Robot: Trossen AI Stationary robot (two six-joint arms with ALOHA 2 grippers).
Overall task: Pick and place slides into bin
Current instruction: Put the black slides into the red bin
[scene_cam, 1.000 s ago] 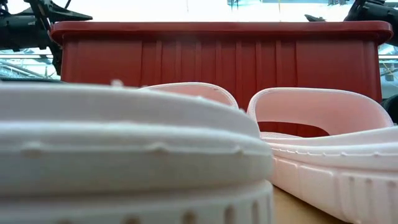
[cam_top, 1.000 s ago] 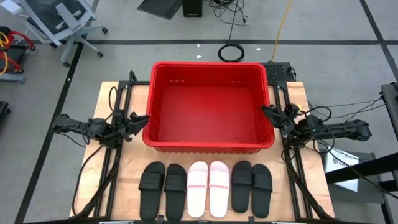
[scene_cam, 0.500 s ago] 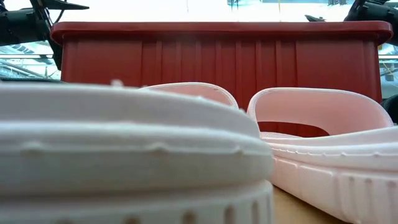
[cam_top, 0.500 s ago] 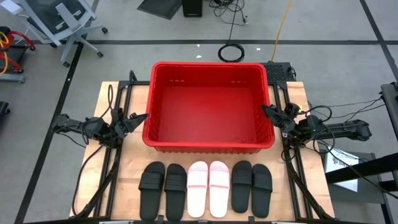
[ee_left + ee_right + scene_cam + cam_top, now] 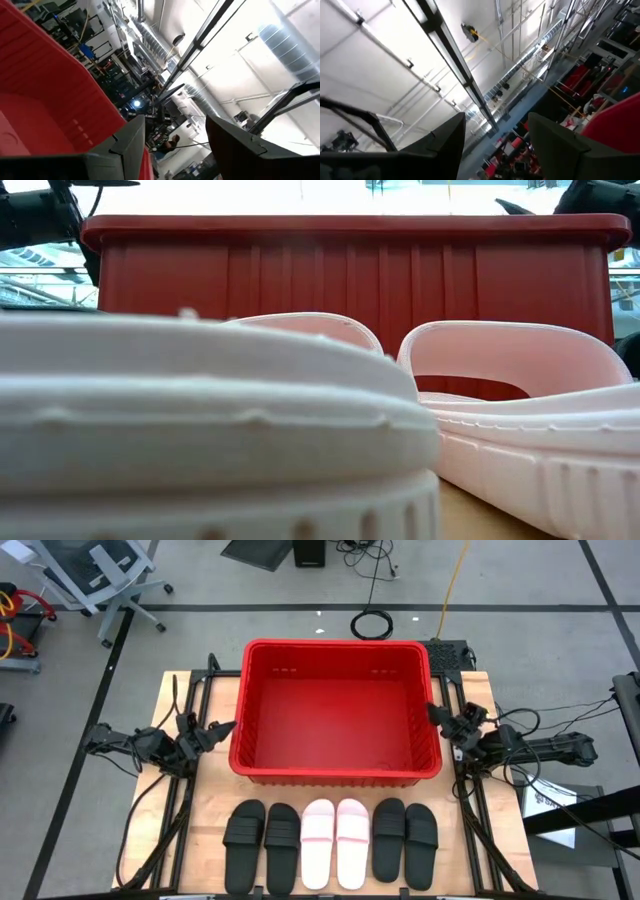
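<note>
Pale wood tabletop (image 5: 200, 810) carries everything I work with. Nearest, at 6 o'clock along its front edge, six slides (image 5: 331, 843) lie in a neat row, soles down and side by side: two black, two pale pink-white, two black. They look like moulded foam, so I judge them light, springy and a little grippy, nothing fragile. The wide ribbed strap arching over each footbed seems the best hold, pinched across its crown, or else the sole edge. Neighbours touch, so an outer black one looks easiest to lift clear. Farther back, at 12 o'clock, stands the red bin (image 5: 254, 755), with nothing visible in it. My left gripper (image 5: 212, 732) hangs at 9 o'clock by the bin's wall, fingers spread and holding nothing; my right gripper (image 5: 441, 718) hangs at 3 o'clock, equally spread and unladen.
</note>
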